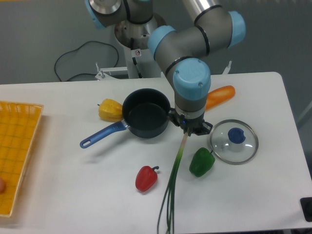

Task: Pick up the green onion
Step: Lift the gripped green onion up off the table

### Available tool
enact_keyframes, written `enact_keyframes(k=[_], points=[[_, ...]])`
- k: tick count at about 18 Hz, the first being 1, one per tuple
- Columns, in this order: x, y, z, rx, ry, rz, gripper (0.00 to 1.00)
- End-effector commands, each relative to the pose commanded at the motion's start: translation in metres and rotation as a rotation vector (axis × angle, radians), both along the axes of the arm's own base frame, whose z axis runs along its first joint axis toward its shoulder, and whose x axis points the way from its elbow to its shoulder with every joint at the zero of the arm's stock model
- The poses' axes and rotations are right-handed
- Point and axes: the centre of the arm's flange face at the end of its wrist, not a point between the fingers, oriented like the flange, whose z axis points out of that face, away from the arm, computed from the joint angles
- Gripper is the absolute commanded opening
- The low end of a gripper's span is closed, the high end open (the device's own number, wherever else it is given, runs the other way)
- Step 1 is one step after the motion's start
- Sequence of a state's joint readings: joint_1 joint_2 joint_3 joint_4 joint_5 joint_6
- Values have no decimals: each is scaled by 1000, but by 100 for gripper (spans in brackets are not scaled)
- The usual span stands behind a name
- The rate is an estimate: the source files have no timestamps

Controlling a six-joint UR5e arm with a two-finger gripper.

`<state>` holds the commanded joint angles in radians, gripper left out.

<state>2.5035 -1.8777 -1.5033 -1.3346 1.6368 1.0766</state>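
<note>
The green onion (176, 168) is a long thin stalk. Its whitish end is at the top, right under my gripper, and its dark green leaves trail down to the table's front edge. My gripper (187, 130) points straight down over the whitish end, just right of the dark blue pan (146, 118). The fingertips look drawn together on the stalk's tip, though the wrist hides most of them. I cannot tell whether the stalk rests on the table or is lifted.
A green bell pepper (201, 162) lies just right of the stalk, and a red pepper (146, 178) to its left. A glass lid (234, 141) and a carrot (220, 95) are on the right. A yellow pepper (109, 109) sits left of the pan. A yellow basket (17, 156) is at the far left.
</note>
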Motion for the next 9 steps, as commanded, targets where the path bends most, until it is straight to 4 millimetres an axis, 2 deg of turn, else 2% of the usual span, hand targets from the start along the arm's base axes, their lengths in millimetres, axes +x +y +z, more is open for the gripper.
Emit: enact_keyframes(k=[2,9], points=[[3,-1,5,15,-5,-16,13],[10,-1,-1,-1,-25,-51,13]])
